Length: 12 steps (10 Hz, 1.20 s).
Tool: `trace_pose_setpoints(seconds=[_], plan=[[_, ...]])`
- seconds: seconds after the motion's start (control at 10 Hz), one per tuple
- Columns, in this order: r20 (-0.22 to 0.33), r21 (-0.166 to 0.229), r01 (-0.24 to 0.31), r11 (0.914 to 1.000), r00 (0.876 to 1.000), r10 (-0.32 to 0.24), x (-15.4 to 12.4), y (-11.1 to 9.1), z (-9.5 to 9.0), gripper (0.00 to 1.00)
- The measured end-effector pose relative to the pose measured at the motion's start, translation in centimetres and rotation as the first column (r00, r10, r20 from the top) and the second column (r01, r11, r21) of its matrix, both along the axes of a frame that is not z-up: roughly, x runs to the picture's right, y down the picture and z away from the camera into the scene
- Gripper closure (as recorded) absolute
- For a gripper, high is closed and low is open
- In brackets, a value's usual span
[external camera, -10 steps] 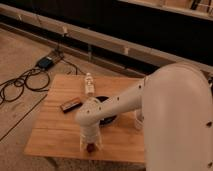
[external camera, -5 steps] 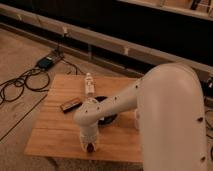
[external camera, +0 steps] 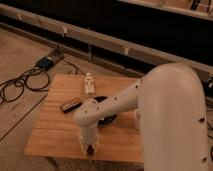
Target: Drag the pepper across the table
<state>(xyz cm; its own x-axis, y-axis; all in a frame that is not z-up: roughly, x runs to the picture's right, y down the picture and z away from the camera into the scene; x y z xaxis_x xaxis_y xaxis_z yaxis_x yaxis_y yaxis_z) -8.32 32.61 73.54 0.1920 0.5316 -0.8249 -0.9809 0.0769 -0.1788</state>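
Note:
The pepper (external camera: 90, 149) is a small dark red shape at the tip of my gripper, close to the front edge of the light wooden table (external camera: 52, 131). My gripper (external camera: 89, 146) points down at the table's front middle and is shut on the pepper. My large white arm (external camera: 170, 115) reaches in from the right and hides much of the table's right side.
A clear plastic bottle (external camera: 89, 83) stands at the back of the table. A flat dark bar (external camera: 70, 105) lies left of centre. A black bowl (external camera: 108, 118) sits behind the gripper, partly hidden by the arm. Cables (external camera: 20, 85) and a power box (external camera: 47, 61) lie on the floor at left.
My gripper has just shut and has hardly moved, and the pepper has stayed in place. The bottle, bar and bowl have not moved.

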Motion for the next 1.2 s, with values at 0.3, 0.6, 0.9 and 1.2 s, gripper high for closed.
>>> trace_pose_setpoints(seconds=[0.3,0.6,0.9,1.2], plan=[[0.016,-0.057,0.037,0.9977,0.999,-0.036,0.1,1.6,-1.6,1.00],[0.046,-0.111,0.082,0.9905,0.996,-0.077,-0.2,3.5,-3.1,1.00],[0.085,-0.151,0.122,0.9809,0.990,-0.110,-0.8,5.4,-4.9,1.00],[0.128,-0.171,0.148,0.9741,0.984,-0.127,-1.4,6.7,-6.9,1.00]])
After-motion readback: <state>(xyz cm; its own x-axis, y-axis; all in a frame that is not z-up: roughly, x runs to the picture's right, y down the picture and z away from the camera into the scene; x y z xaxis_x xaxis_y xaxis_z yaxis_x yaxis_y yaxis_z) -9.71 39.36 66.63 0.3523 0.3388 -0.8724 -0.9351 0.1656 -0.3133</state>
